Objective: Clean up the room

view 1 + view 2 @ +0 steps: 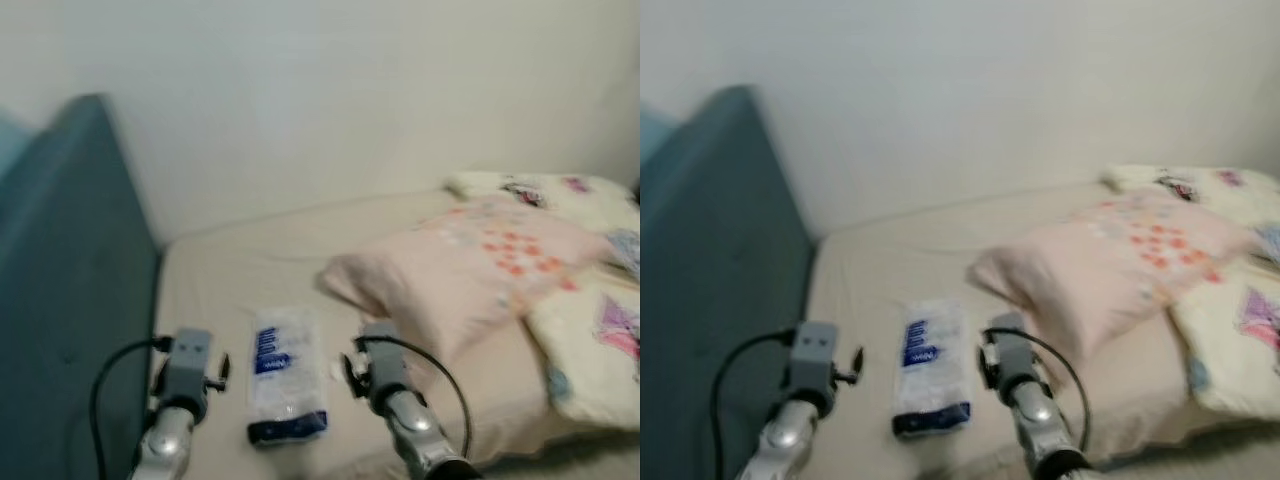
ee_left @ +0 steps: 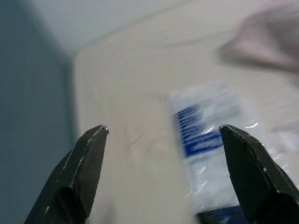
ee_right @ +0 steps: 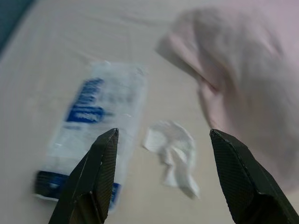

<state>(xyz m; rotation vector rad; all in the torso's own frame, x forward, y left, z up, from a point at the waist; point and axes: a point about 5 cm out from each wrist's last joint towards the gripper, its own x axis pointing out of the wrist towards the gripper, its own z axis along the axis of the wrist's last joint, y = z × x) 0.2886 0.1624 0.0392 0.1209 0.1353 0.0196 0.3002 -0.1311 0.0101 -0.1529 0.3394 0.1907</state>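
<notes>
Currently nothing collected. Clear plastic tissue pack with blue label [image 1: 286,388] lies on beige bed sheet [image 1: 230,290]; crumpled white tissue [image 3: 172,154] just beside it, near pink pillow [image 1: 470,270]. Left hand [image 2: 163,135] and right hand [image 3: 163,135] both wide open, empty, hovering over them. Pickup remains.

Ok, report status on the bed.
Both grippers, left and right, open, empty. Crumpled tissue beside tissue pack. Pink pillow close by right.

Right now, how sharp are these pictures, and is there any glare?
Both eye views are softly blurred throughout; the tissue pack lettering is unreadable. Left wrist view: pack smeared, with small glints on its plastic, while the left claw fingers look crisp. Right wrist view: mildly soft, crumpled tissue still recognisable.
</notes>
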